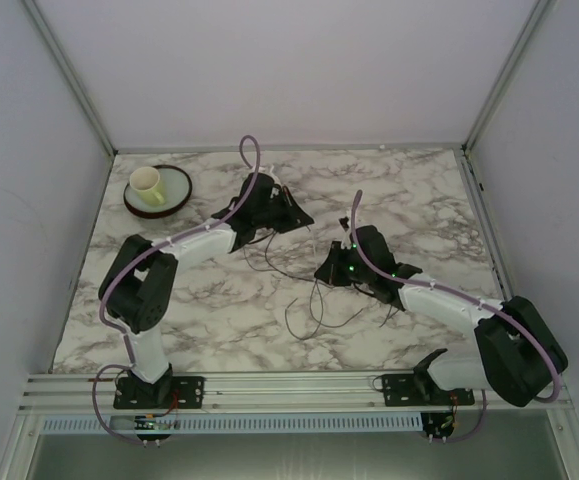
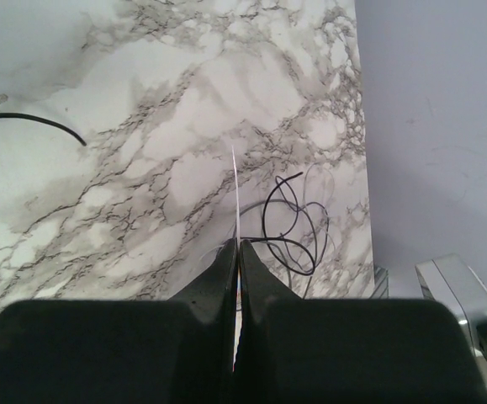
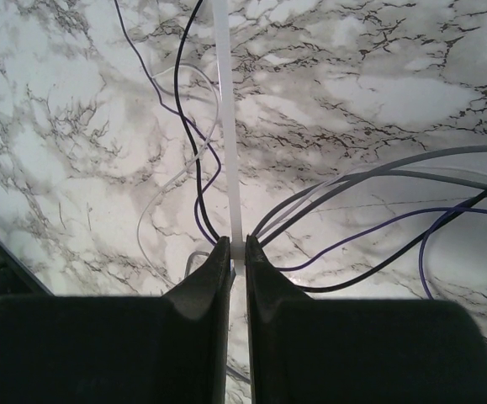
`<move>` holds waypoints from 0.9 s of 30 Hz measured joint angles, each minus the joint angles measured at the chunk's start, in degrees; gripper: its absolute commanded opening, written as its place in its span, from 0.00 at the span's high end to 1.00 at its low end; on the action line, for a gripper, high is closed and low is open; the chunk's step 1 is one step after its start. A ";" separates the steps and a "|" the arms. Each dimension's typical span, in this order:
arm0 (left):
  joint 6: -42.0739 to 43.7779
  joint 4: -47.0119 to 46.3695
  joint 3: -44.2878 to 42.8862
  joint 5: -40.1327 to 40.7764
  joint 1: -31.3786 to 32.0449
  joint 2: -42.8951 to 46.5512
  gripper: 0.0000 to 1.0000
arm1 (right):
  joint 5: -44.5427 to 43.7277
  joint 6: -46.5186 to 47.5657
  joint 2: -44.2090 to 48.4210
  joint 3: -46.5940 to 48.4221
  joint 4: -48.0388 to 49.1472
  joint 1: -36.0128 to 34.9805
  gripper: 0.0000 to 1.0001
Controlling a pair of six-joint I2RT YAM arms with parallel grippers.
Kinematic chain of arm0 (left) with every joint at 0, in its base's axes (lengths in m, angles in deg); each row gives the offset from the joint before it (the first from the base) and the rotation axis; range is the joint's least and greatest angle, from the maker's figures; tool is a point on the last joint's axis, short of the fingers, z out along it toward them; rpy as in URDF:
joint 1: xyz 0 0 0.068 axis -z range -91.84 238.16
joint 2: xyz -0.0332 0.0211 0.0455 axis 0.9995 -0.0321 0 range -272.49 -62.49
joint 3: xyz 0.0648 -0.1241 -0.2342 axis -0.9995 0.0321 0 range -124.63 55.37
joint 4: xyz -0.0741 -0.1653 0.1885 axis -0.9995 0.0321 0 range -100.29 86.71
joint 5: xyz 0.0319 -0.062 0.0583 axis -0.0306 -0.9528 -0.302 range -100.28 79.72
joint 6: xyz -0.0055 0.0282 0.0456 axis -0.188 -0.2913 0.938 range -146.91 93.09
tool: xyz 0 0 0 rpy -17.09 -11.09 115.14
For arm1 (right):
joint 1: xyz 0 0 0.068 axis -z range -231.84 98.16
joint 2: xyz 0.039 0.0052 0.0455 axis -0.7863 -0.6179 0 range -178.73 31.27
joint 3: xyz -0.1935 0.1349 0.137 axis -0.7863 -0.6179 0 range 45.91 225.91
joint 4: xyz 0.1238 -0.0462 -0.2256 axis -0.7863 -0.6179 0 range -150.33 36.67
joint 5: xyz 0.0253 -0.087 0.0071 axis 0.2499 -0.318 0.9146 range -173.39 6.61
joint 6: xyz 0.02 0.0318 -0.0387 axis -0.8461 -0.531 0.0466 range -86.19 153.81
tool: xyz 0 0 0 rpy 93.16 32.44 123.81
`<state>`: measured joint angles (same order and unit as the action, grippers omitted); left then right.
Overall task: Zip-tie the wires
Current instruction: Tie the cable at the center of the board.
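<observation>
Wires | flank zip tie | tie runs straight ahead from right end effector, clamped on it | left end effector clamped on thin white strip

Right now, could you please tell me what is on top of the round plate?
A pale yellow cup sits on the plate; the plate's middle beneath it is covered.

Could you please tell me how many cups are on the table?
1: a pale cup stands on the round plate near the far left corner of the table. Another could be hidden from view.
</observation>
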<state>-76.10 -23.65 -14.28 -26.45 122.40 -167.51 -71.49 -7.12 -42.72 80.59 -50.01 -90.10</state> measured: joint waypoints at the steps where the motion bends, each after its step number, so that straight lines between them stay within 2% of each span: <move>1: 0.04 0.02 0.00 -0.09 -0.11 -0.20 1.00 | -0.07 0.00 -0.17 0.00 0.00 -0.04 1.00; 14: 1.11 1.64 -1.66 -1.53 -1.38 -1.18 0.99 | -0.52 0.22 -0.85 0.09 -0.37 -0.28 1.00; 15: 1.14 1.64 -1.66 -1.66 -1.40 -1.22 0.92 | -0.52 0.22 -0.85 0.11 -0.42 -0.31 1.00; 18: 1.14 0.66 -1.66 -1.86 -1.66 -1.51 0.57 | -0.37 0.28 -0.87 0.24 -1.46 -0.42 1.00; 19: 1.25 -0.07 -1.66 -2.03 -2.01 -1.51 0.49 | -0.24 0.37 -1.03 0.24 -2.25 -0.59 1.00; 23: 1.81 -3.65 -0.39 -3.10 -3.15 -0.55 0.30 | 0.00 0.83 -2.34 1.09 -5.38 -0.70 1.00; 25: 2.47 -5.44 2.56 -3.41 -3.67 1.57 0.23 | 0.22 0.94 -2.73 1.97 -6.45 -0.17 1.00; 27: 3.13 -8.20 6.78 -3.93 -4.37 4.61 0.11 | 0.70 1.09 -2.84 2.93 -7.26 0.52 1.00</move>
<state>-72.97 -31.85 -7.50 -30.38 118.03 -162.89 -70.79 -6.03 -45.57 83.52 -57.27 -89.57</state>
